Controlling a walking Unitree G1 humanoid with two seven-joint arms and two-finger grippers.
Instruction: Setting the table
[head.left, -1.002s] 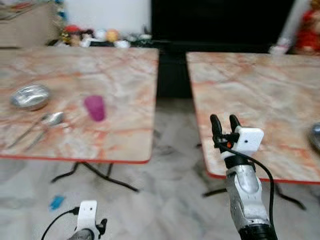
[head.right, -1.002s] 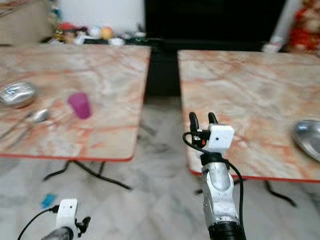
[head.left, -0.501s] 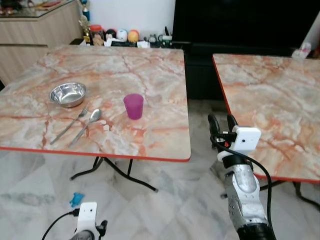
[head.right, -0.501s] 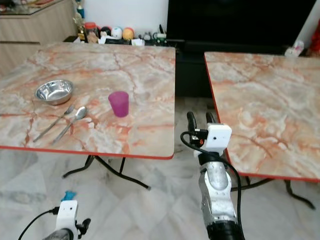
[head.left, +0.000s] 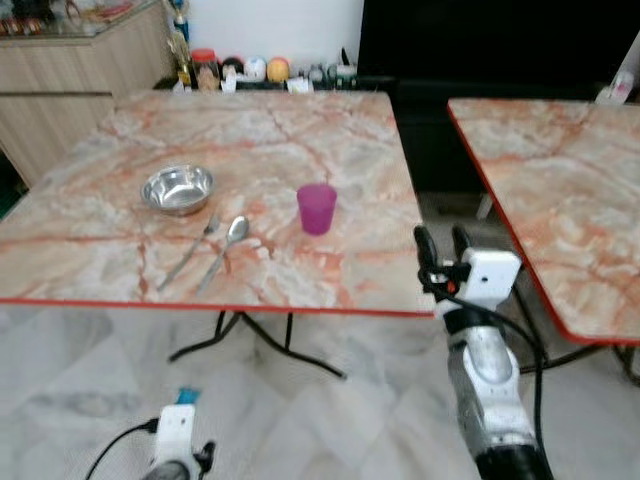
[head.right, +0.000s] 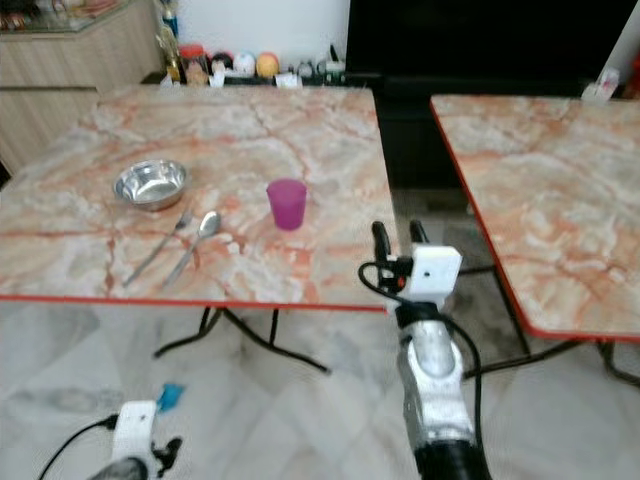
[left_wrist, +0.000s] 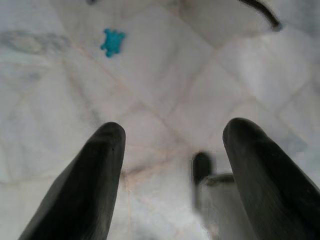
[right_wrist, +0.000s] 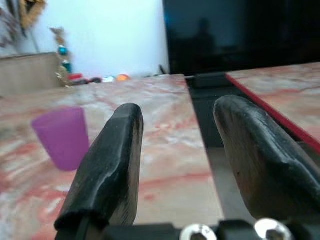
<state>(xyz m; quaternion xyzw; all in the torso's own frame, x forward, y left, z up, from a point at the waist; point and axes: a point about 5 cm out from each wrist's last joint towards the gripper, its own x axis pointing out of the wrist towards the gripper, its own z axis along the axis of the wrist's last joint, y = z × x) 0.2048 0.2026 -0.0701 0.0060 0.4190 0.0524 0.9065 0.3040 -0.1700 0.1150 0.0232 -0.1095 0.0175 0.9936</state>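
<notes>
A marble table (head.left: 300, 140) with a red edge holds a steel bowl (head.left: 177, 189), a fork (head.left: 186, 252), a spoon (head.left: 226, 245) and a purple cup (head.left: 317, 208). My right gripper (head.left: 441, 243) is raised at the table's near right corner, open and empty, to the right of the cup (right_wrist: 61, 137). My left gripper (left_wrist: 172, 150) hangs low over the floor, open with nothing between its fingers.
A second marble table (head.left: 560, 190) stands to the right across a narrow gap. A wooden cabinet (head.left: 70, 60) is at the far left and a dark TV unit (head.left: 480, 40) at the back. A small blue object (head.left: 186, 397) lies on the floor in front of the table.
The camera has turned toward the left table, so it now sits more central. My right gripper stays raised and open; the left arm still hangs.
</notes>
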